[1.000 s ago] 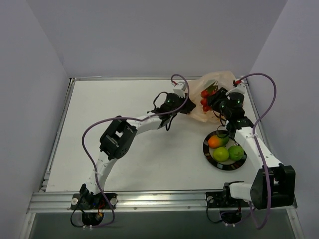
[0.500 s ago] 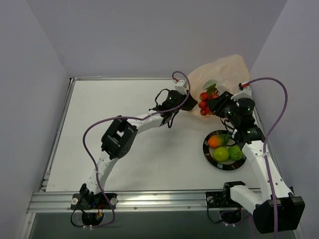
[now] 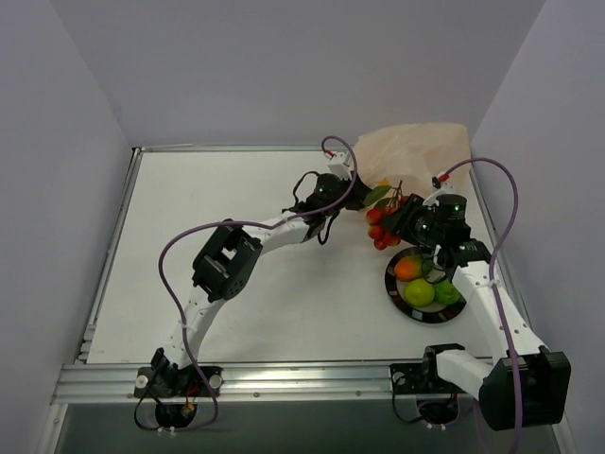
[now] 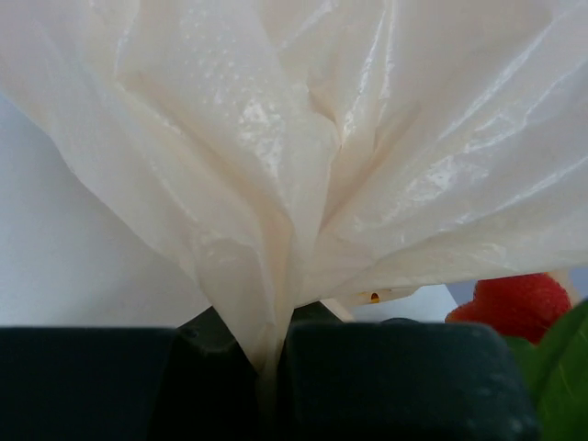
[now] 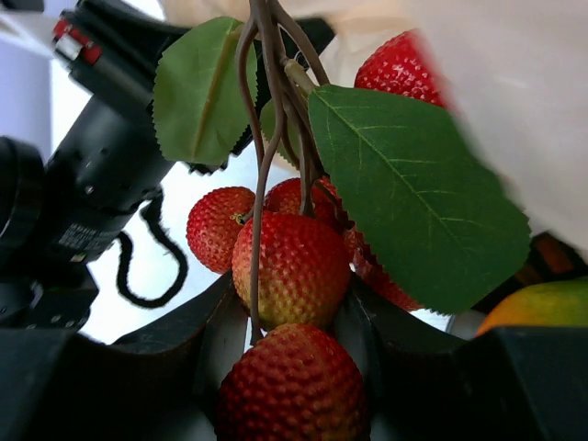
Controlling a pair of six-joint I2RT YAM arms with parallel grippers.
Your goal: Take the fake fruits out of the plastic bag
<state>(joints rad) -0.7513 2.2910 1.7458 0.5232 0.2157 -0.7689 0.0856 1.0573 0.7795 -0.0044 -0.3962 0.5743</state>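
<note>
Top external view: my left gripper pinches the crinkly, translucent peach-coloured plastic bag near the far right corner and holds it raised. I reckon that's to keep the film clear of the fruit. Left wrist cam confirms: jaws shut on a gathered fold of the film. My right gripper has its jaws narrow, clamped round the cluster of bumpy red berries w/ green leaves. The cluster sits just outside the bag, betw. it and the black-rimmed round plate. The plate carries the orange-green mango + two green apple-like balls, so prob. the drop-off spot. Surface: flat white tabletop w/ a metal edge rail. Plain pale lilac-grey walls close it in.
</note>
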